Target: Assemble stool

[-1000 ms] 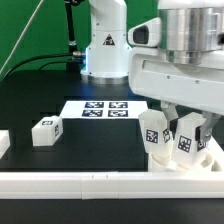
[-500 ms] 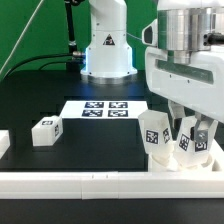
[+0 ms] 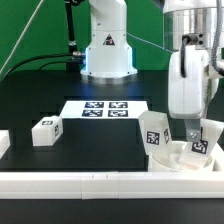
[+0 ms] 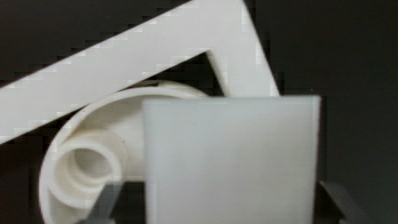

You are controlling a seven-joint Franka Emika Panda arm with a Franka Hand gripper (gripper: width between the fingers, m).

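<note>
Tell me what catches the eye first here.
The tool grips a tagged leg at the seat disc, at the exterior view's right, beside a second leg. A third leg lies alone at that view's left, near the marker board.

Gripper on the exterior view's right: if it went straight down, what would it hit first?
The gripper points down, a white leg clamped in its jaws. That leg would probably meet the round seat disc beneath it first; the gap is hard to judge.
</note>
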